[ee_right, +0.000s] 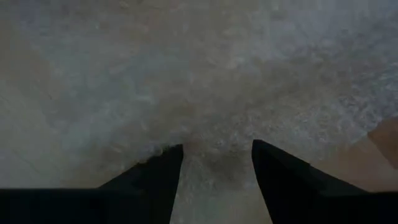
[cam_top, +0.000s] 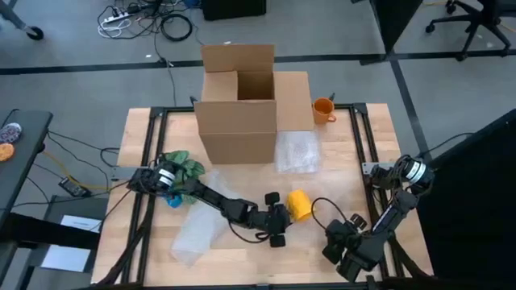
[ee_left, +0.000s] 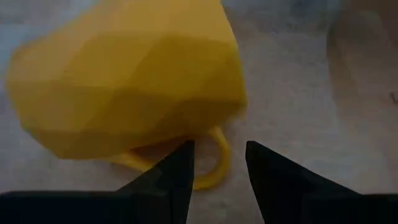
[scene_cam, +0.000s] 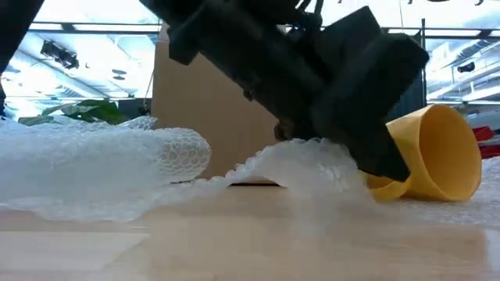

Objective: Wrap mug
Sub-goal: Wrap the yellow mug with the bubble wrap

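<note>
Two arms show in the high view: the left tool [cam_top: 278, 219] sits mid-desk with the yellow mug [cam_top: 299, 205] just beside it on the side toward the right arm, while the right tool [cam_top: 345, 246] lies near the desk's front right corner, apart from the mug. The left arm is judged the nearer one. A sheet of bubble wrap [cam_top: 196, 234] lies on the desk [cam_top: 242, 258] on the left arm's side of the mug, and a second clear sheet [cam_top: 297, 151] rests by the cardboard box [cam_top: 246, 101]. Low view: the mug [scene_cam: 433, 156] lies on its side, long axis roughly along the desk, mouth facing this camera's right; the dark tool body [scene_cam: 344, 94] presses down over crumpled bubble wrap [scene_cam: 305, 168] touching the mug's base end. Left wrist view: the mug [ee_left: 130, 74] fills the upper left of the frame just ahead of the fingers [ee_left: 171, 180], which are narrowly parted and hold nothing; the handle loop [ee_left: 214, 162] lies straight ahead between them, so a short advance should reach it. Right wrist view: fingers [ee_right: 155, 180] stand moderately apart, empty, over bubble wrap [ee_right: 217, 93] spread on the desk.
</note>
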You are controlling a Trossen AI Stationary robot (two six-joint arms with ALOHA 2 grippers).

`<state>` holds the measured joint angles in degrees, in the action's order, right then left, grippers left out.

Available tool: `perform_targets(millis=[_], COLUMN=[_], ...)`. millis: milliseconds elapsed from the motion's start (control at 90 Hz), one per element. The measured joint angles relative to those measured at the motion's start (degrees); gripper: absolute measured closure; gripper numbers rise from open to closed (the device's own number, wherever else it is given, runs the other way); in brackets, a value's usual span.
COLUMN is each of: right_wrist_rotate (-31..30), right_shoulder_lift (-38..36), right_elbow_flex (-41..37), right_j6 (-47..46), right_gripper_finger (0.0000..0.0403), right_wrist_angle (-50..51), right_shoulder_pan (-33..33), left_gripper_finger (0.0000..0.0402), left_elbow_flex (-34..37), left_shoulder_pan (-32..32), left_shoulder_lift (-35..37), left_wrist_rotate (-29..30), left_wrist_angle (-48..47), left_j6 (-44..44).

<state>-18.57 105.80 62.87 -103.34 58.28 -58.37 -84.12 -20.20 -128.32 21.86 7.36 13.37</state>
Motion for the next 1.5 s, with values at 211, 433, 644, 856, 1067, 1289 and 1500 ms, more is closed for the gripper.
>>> perform_targets(millis=[211, 433, 644, 856, 1067, 1289, 1500], right_wrist_rotate=[-0.5, -0.1, 0.7, 6.1, 16.7, 18.6, 13.9], right_shoulder_lift=[0.0, 0.0, 0.0, -0.2, -0.7, -3.4, -4.7], right_elbow_flex=[0.0, 0.0, 0.0, 0.1, 1.0, 3.3, 4.9], right_j6=[0.0, 0.5, 4.8, 7.1, 5.8, 4.6, 5.8], right_gripper_finger=[0.0227, 0.0227, 0.0227, 0.0227, 0.0227, 0.0229, 0.0229], right_wrist_angle=[-0.2, -0.3, -5.1, -10.1, -13.0, -11.6, -7.2], right_shoulder_pan=[0.4, 0.3, 0.3, 0.1, -1.1, -1.6, -1.6], left_gripper_finger=[0.0272, 0.0341, 0.0391, 0.0399, 0.04, 0.0398, 0.04], left_elbow_flex=[-0.3, -0.9, -1.0, -0.6, -0.8, -0.8, -0.9], left_shoulder_pan=[0.4, 0.4, -0.1, -1.4, -1.6, -1.4, -0.3], left_shoulder_lift=[-3.0, -3.0, -2.7, 1.2, 5.7, 5.7, 5.3], left_wrist_rotate=[-2.3, -0.4, 2.5, 6.8, 11.3, 11.4, 10.4], left_wrist_angle=[3.4, 2.1, 1.4, -6.0, -9.3, -3.5, -2.2], left_j6=[0.6, 0.5, 0.1, -1.2, -2.7, -4.8, -7.3])
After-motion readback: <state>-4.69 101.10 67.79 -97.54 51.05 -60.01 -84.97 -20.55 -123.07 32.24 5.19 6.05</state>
